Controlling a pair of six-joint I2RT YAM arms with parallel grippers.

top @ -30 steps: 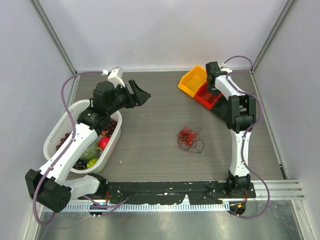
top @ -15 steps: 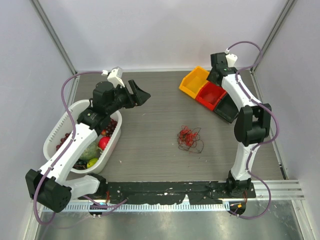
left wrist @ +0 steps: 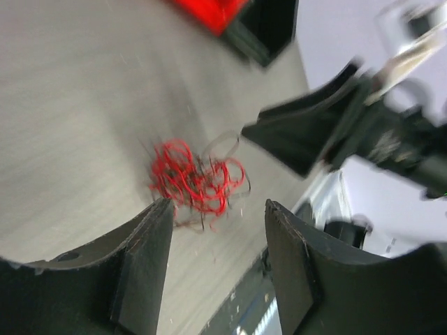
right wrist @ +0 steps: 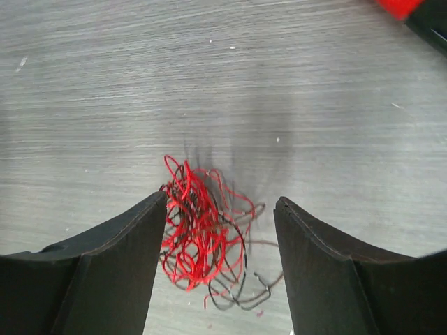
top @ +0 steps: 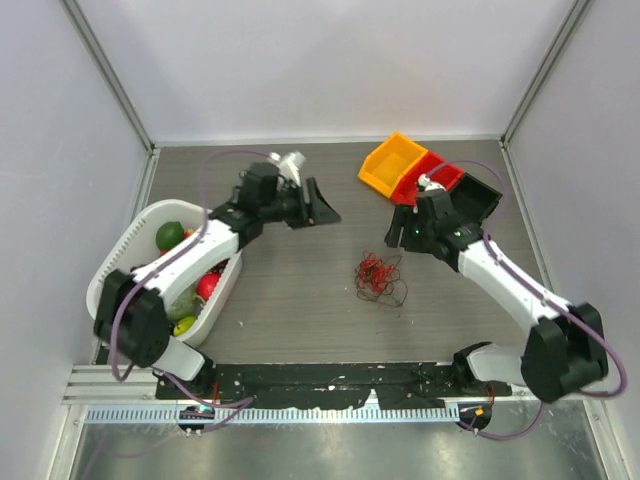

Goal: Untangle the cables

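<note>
The cables (top: 378, 277) lie in one small tangle of red and dark loops on the grey table, near its middle. My left gripper (top: 322, 205) hangs open up and to the left of the tangle, clear of it. In the left wrist view the cables (left wrist: 195, 181) lie beyond the open left gripper (left wrist: 218, 206), with the right gripper (left wrist: 307, 136) past them. My right gripper (top: 395, 232) is open just above and to the right of the tangle. The right wrist view shows the cables (right wrist: 206, 234) on the table between the spread jaws of the right gripper (right wrist: 220, 199), with nothing gripped.
A white basket (top: 110, 270) with fruit stands at the left. An orange bin (top: 385, 165), a red bin (top: 442, 172) and a black bin (top: 482, 198) sit at the back right, behind the right arm. Enclosure walls close off the back and sides.
Both arms have swung in toward the tangle. The right gripper came away from the bins and opened its jaws; the left gripper moved right and forward.
</note>
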